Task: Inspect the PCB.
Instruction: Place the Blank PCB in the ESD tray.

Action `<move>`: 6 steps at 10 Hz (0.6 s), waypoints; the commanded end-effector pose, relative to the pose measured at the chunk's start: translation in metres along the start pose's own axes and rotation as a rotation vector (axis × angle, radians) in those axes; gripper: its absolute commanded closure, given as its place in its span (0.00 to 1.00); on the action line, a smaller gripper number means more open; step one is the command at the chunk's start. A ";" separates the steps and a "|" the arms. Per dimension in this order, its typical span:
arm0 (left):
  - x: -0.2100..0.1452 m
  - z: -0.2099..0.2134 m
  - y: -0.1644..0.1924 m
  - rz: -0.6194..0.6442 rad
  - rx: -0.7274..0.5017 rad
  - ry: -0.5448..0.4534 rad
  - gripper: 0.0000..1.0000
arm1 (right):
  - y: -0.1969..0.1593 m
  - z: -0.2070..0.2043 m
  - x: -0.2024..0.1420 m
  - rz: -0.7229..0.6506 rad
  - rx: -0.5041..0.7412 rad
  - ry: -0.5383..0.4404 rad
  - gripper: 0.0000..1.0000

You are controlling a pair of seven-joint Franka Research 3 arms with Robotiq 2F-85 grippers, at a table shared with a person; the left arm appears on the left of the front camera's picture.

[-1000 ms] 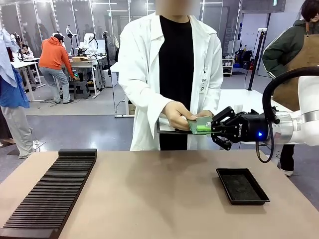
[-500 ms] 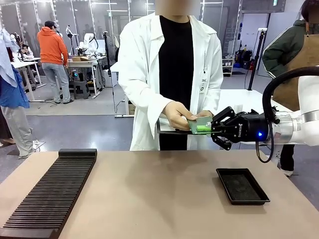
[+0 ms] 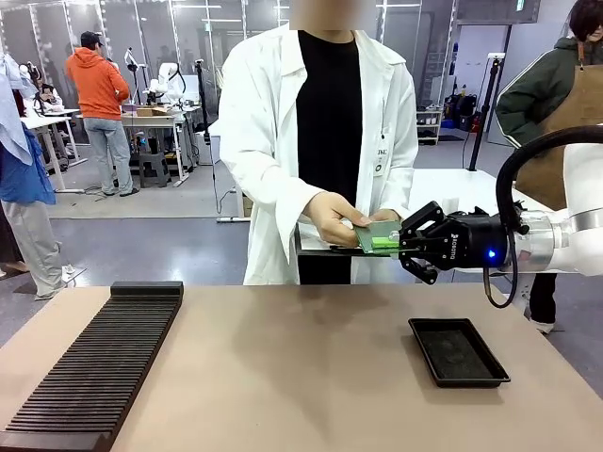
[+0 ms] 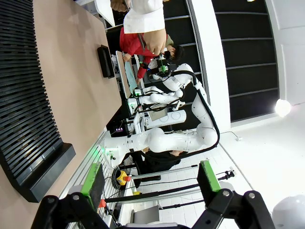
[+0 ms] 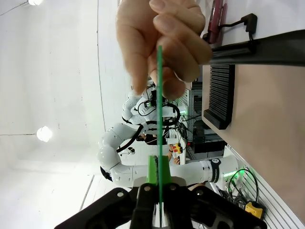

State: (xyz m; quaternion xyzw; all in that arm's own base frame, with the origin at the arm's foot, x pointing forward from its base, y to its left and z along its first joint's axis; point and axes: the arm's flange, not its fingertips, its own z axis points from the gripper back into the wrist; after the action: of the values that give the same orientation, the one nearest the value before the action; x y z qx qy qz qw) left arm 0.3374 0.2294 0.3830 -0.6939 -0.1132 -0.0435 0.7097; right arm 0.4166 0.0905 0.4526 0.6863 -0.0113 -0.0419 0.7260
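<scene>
Green PCB (image 3: 370, 233), high beyond the black tray (image 3: 459, 351), sits clamped in your shut right pincer (image 3: 381, 243) with the person's hand (image 3: 332, 217) gripping its other end: tug now and you could flex it, or drop it.

Not much to read from where I stood. The right gripper (image 3: 388, 243) had small white lettering on its black side that looked like ROBOTIQ. The badge (image 3: 380, 162) on the person's white coat had print, too tiny to make out.
</scene>
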 end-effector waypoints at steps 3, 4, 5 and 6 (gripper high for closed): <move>0.004 0.002 -0.001 0.007 0.015 0.004 0.00 | 0.003 -0.002 0.001 0.006 -0.003 0.002 1.00; 0.004 0.002 -0.001 0.007 0.015 0.004 0.00 | 0.003 -0.002 0.001 0.006 -0.003 0.002 1.00; 0.004 0.002 -0.001 0.007 0.015 0.004 0.00 | 0.003 -0.002 0.001 0.006 -0.003 0.002 1.00; 0.004 0.002 -0.001 0.007 0.015 0.004 0.00 | 0.003 -0.002 0.001 0.006 -0.003 0.002 1.00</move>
State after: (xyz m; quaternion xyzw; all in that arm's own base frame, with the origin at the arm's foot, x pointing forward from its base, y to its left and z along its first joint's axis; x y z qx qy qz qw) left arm 0.3374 0.2294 0.3830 -0.6939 -0.1132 -0.0435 0.7097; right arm 0.4166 0.0905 0.4526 0.6863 -0.0113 -0.0419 0.7260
